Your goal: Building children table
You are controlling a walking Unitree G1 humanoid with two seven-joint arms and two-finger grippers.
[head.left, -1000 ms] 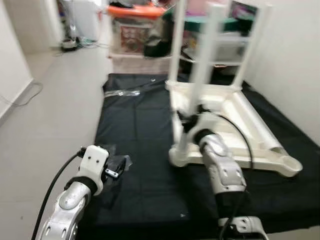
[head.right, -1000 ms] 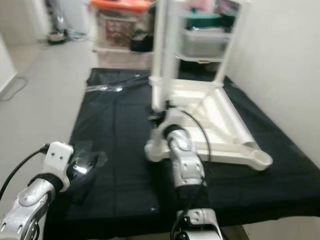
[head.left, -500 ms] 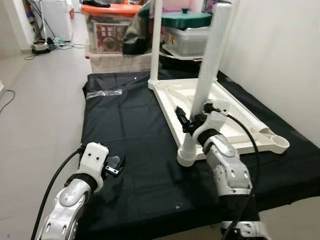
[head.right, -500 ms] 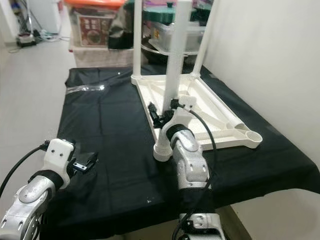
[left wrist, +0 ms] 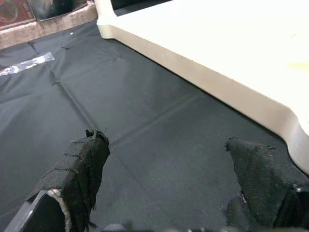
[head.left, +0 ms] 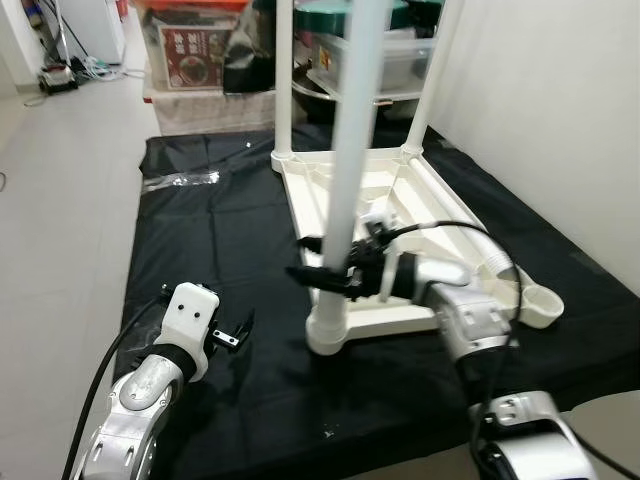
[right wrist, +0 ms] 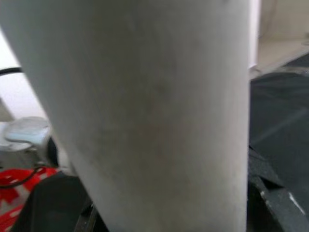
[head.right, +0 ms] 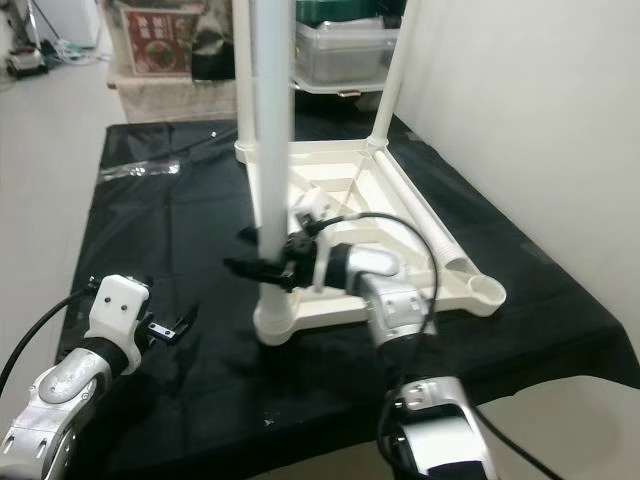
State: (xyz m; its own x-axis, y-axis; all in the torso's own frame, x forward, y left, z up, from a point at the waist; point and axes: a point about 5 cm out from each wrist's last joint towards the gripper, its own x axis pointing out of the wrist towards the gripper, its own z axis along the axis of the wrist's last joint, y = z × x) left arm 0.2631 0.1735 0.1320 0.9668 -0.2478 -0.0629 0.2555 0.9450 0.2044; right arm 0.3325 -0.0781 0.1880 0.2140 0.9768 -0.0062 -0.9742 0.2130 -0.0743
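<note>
Right gripper (head.left: 322, 272) clamps the near table leg (head.left: 347, 170), standing upright in the upturned tabletop (head.left: 455, 225). Side load at that height could unseat the leg from its socket. Left gripper (head.left: 232, 335), at 9 o'clock from the leg, hangs spread and empty above the black cloth (head.left: 230, 230).

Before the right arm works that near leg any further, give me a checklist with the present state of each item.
1. Right gripper around the near leg: ok, its fingers sit on either side of the tube, low down.
2. Grip firmly shut on the leg: cannot tell; the right wrist view is too close to show contact.
3. Near leg upright in its corner socket: ok, it stands straight; how deep it sits is hidden.
4. Tabletop flat on the black cloth, underside up: ok.
5. Empty socket at the corner nearest the robot's right, leg missing: not ok.
6. Left gripper open, over the cloth, apart from the tabletop: ok.
</note>
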